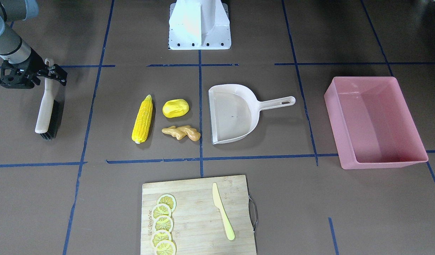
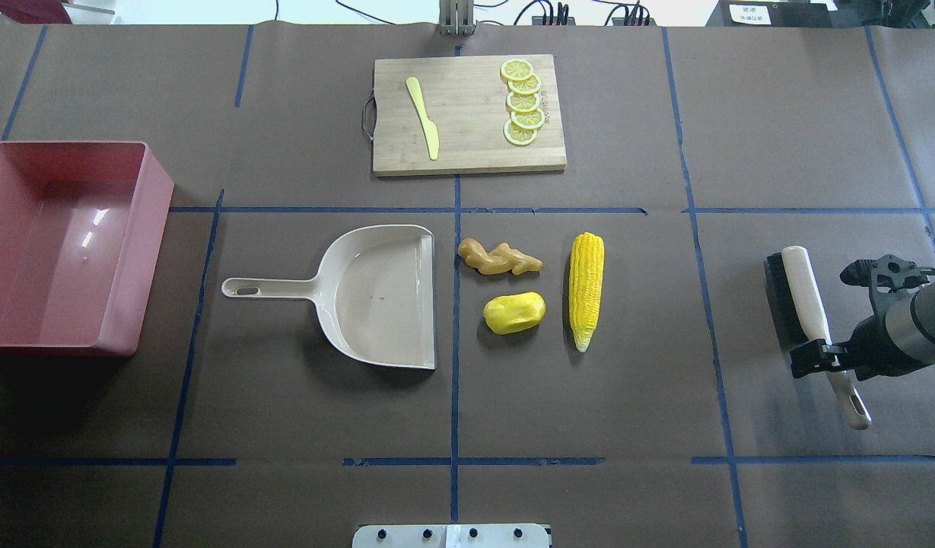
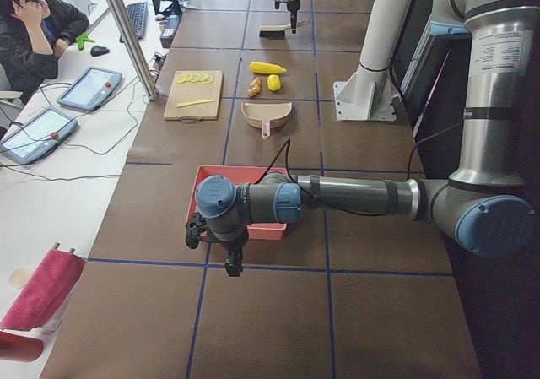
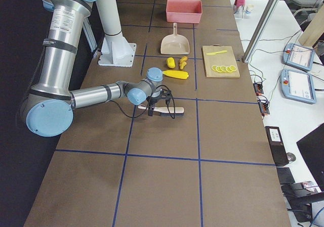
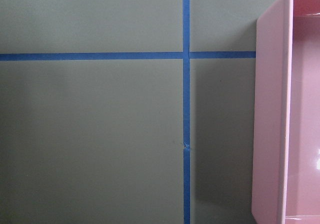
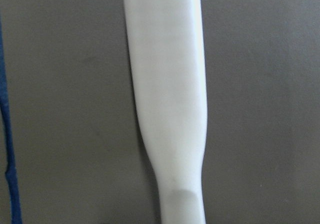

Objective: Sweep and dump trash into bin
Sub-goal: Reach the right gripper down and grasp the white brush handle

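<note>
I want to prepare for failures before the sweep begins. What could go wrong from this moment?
1. The right gripper straddles the thin end of the white-handled black-bristle brush. Held so far from the bristles, the brush may twist while sweeping.
2. The beige plastic dustpan lies unheld, so the yellow corn cob, yellow potato-like lump and tan ginger root could push it away.
3. The corn cob, nearly as long as the pan's mouth, may catch on a side wall.

Seen from overhead: at far left, bin point(image 2: 154, 251); centre-left, dustpan point(image 2: 376, 297); right of it, ginger root point(image 2: 499, 259) above potato-like lump point(image 2: 514, 313), then corn cob point(image 2: 586, 289); top centre, cutting board point(image 2: 467, 144) bearing knife point(image 2: 423, 118) and lemon slices point(image 2: 523, 101); far right, brush point(image 2: 802, 304).
</note>
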Tool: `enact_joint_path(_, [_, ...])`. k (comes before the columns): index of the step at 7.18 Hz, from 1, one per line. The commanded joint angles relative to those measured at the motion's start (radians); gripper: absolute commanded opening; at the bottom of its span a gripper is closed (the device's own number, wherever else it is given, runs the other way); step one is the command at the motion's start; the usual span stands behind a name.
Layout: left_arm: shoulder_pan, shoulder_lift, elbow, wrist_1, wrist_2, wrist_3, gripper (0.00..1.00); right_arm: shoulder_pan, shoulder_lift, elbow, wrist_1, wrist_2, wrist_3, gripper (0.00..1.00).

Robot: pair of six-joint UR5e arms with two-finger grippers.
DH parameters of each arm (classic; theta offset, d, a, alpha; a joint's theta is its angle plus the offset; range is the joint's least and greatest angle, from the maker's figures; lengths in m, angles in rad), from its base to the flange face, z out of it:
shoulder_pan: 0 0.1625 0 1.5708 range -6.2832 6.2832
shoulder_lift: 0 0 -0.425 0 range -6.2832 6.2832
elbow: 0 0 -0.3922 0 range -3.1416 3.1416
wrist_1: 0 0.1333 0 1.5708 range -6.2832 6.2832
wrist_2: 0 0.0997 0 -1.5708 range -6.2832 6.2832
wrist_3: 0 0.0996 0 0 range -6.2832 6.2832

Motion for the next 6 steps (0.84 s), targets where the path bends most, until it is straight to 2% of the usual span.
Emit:
enact_joint_path(1, [0.002,-0.001,-0.011,-0.001,0.0,-0.003,1.0,-0.001,0.004,-0.004,-0.001,0.006,0.0,0.71])
enact_joint_path(2, [0.002,-0.001,-0.017,-0.001,0.002,-0.003,1.0,0.0,0.0,-0.004,-0.004,0.009,-0.002,0.4])
enact_joint_path(3, [0.002,-0.002,-0.018,-0.006,0.002,-0.006,1.0,0.003,-0.002,-0.001,-0.005,0.011,-0.008,0.2])
enact_joint_path(5, [0.002,-0.004,-0.018,-0.007,0.002,-0.006,1.0,0.011,-0.011,0.004,-0.005,0.011,-0.012,0.0])
enact_joint_path(6, [0.002,-0.007,-0.02,-0.017,0.0,0.0,1.0,0.019,-0.011,0.01,-0.005,0.012,-0.012,0.0])
